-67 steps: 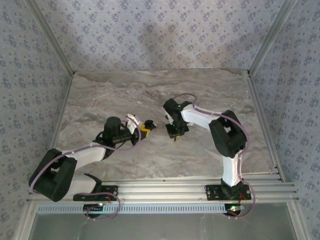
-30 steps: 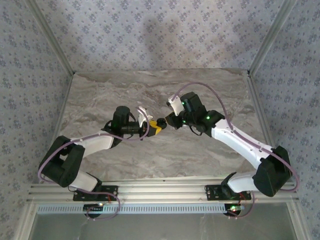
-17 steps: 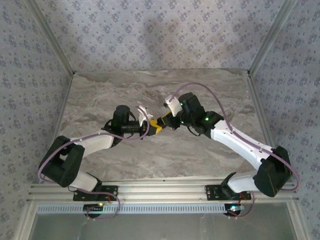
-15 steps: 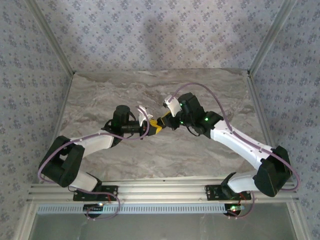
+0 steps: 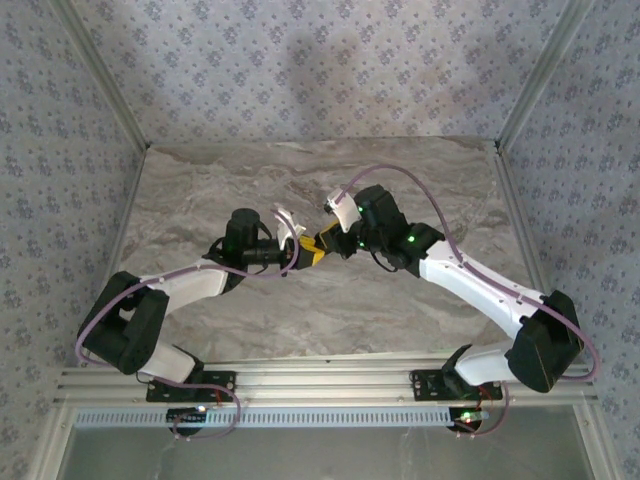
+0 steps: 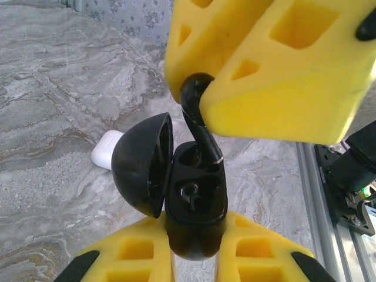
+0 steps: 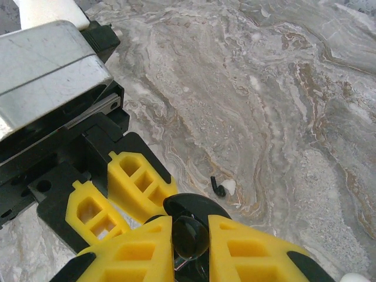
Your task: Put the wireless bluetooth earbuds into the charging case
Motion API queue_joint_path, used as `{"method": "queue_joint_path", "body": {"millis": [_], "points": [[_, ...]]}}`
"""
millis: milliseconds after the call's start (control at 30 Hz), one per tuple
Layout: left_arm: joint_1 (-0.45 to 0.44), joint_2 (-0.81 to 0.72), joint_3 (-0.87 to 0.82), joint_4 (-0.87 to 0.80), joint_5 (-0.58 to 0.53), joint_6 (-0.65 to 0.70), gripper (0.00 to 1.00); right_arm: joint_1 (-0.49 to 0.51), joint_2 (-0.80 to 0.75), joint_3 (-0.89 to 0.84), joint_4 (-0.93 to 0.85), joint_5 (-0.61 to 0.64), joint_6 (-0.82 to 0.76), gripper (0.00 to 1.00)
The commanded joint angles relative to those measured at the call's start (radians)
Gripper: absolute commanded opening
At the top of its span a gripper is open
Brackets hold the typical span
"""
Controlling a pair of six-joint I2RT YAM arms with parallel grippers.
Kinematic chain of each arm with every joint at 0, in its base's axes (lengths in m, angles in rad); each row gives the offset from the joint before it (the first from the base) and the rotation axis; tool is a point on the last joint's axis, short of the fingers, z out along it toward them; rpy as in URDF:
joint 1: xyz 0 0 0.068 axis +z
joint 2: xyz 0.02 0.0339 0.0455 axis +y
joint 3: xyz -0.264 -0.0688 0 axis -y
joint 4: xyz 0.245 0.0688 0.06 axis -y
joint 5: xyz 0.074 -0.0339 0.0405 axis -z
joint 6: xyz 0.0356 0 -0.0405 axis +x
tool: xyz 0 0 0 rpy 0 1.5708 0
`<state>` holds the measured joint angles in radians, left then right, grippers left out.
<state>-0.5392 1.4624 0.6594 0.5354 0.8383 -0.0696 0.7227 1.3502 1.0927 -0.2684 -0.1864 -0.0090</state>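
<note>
The left gripper (image 6: pixel 197 249) is clamped on the bottom of a black case (image 6: pixel 197 197), which we see held upright above the table (image 5: pixel 420 190) with its lid (image 6: pixel 141 164) swung open to the left. Directly over it, the right gripper (image 7: pixel 189 228) pinches a black earbud (image 6: pixel 198 117) by its head. The stem points down and its tip is at the far pocket of the case. A second dark shape sits in the case below that tip, though we cannot make out what it is. From above, the two arms reach in from either side and their yellow fingers meet near the middle of the marble-patterned table. A white case (image 6: pixel 107 150) lies on the table behind the open lid. Near the right gripper, a small white piece (image 7: pixel 228 186) with a black hook beside it rests on the marble, too small for us to identify.
</note>
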Motion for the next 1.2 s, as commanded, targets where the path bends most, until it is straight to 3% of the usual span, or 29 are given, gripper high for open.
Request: {"method": "queue_joint_path", "body": {"millis": [0,833,1167], "points": [[-0.006,-0.004,0.019,0.051,0.016,-0.018,0.16,0.010,0.009,0.008,0.017,0.020,-0.011,0.19],[-0.007,-0.039,0.022,0.071,-0.007,-0.044,0.16,0.033,-0.009,-0.017,-0.012,0.099,-0.045,0.18],[-0.007,-0.055,0.025,0.078,-0.021,-0.043,0.16,0.036,-0.028,-0.033,-0.006,0.035,-0.040,0.20]]}}
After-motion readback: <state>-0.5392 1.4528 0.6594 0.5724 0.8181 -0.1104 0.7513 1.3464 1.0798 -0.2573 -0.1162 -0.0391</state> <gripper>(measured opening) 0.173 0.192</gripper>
